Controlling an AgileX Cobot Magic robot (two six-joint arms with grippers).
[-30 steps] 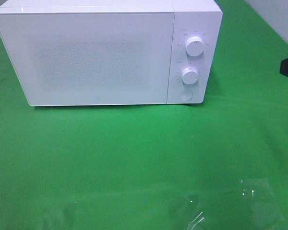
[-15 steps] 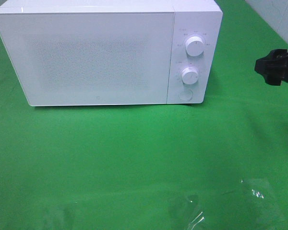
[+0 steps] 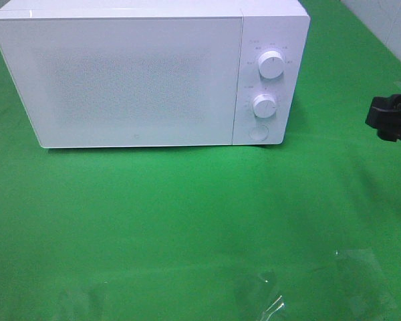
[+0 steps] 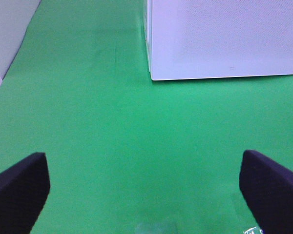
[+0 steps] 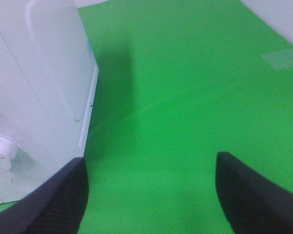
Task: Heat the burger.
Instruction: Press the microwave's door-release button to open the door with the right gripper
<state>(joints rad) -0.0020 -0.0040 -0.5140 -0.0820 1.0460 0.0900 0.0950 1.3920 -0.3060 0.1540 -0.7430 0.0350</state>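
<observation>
The burger is out of view in every frame. A white microwave (image 3: 147, 73) stands at the back of the green cloth with its door shut; two round knobs (image 3: 271, 65) and a button (image 3: 257, 132) sit on its right panel. My right gripper (image 3: 392, 120) hangs at the right edge, level with the microwave's front right corner and apart from it. In the right wrist view its fingers (image 5: 53, 204) stand wide open with only green cloth between them, the microwave's side (image 5: 44, 83) close by. My left gripper (image 4: 144, 195) is open and empty, facing the microwave's front left corner (image 4: 154, 73).
Green cloth (image 3: 187, 214) covers the whole table. Shiny transparent patches (image 3: 351, 281) lie near the front edge at the right. A pale wall (image 3: 387, 27) borders the far right corner, and another wall (image 4: 10, 29) runs along the left side.
My right gripper has come in from the right edge toward the microwave, then dropped lower and drawn back a little. The microwave and left gripper are unchanged.
</observation>
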